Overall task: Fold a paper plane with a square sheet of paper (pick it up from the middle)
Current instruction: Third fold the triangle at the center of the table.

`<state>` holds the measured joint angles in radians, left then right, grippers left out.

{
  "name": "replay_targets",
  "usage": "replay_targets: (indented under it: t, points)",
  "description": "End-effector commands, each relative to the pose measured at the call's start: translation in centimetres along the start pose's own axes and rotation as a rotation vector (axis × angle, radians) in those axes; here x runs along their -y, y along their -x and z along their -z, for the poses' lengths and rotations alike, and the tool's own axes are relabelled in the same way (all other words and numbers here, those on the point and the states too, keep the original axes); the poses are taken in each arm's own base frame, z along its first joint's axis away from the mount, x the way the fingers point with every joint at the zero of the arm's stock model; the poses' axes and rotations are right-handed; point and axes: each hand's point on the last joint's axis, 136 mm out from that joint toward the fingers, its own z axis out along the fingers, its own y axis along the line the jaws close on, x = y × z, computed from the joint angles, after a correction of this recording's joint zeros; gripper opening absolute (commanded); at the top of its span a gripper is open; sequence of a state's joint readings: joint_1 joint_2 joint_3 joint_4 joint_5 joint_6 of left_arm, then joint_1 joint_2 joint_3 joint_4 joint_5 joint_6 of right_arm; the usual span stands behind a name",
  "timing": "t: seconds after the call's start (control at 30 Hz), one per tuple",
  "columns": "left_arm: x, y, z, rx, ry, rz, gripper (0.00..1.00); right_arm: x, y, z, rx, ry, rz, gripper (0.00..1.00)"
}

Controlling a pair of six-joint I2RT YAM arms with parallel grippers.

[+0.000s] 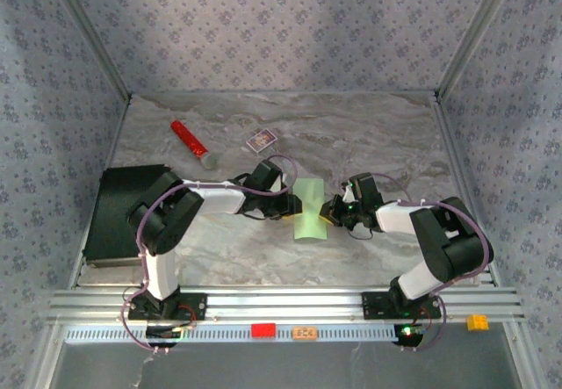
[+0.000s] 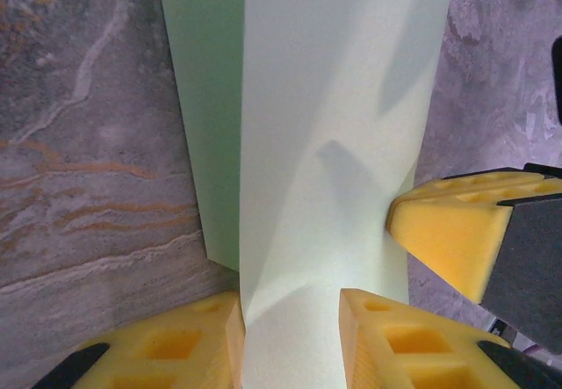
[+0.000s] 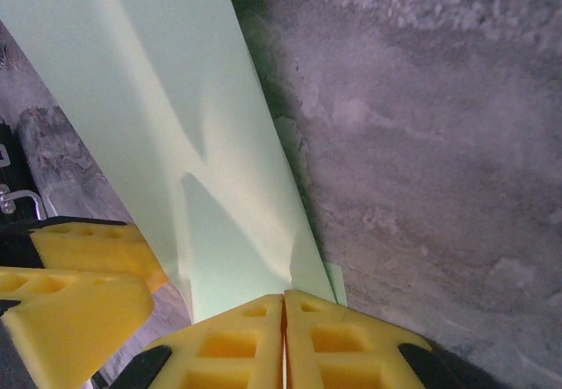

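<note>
The square sheet of paper (image 1: 309, 209), pale green and folded into a narrow upright strip, is held in the middle of the table between both grippers. My left gripper (image 1: 290, 201) is at its left edge. In the left wrist view the paper (image 2: 334, 143) runs through the wide gap of that open gripper (image 2: 290, 306), bending where it passes the yellow fingers (image 2: 184, 336). My right gripper (image 1: 333, 212) is at the strip's right side. In the right wrist view it (image 3: 283, 299) is shut, fingertips pressed together on the paper's (image 3: 176, 143) near edge.
A red cylinder (image 1: 189, 139) lies at the back left and a small purple-and-white box (image 1: 260, 140) sits behind the arms. A black block (image 1: 118, 213) occupies the left edge. Patterned walls close in the marbled table (image 1: 386, 134) on three sides.
</note>
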<state>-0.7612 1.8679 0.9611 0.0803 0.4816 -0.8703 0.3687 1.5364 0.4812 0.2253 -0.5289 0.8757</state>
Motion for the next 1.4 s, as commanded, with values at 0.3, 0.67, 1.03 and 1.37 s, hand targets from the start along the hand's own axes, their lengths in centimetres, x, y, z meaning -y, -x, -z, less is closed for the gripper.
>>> replay_targets:
  t: [0.3, 0.67, 1.03, 1.37]
  points:
    - [-0.3, 0.4, 0.6, 0.05, 0.043, -0.005, 0.3, 3.7, -2.2, -0.2, -0.053, -0.127, -0.073, 0.12]
    - [-0.7, 0.4, 0.5, 0.052, 0.059, -0.007, 0.14, 3.6, -2.1, -0.3, -0.052, -0.125, -0.072, 0.12]
    - [-0.2, 0.5, 1.5, 0.065, 0.058, -0.007, 0.0, 1.4, -1.4, 0.2, -0.028, -0.055, -0.009, 0.19]
    - [-0.1, 0.2, 3.4, 0.052, 0.013, 0.039, 0.0, -3.1, -0.7, 3.9, 0.099, -0.034, 0.232, 0.55]
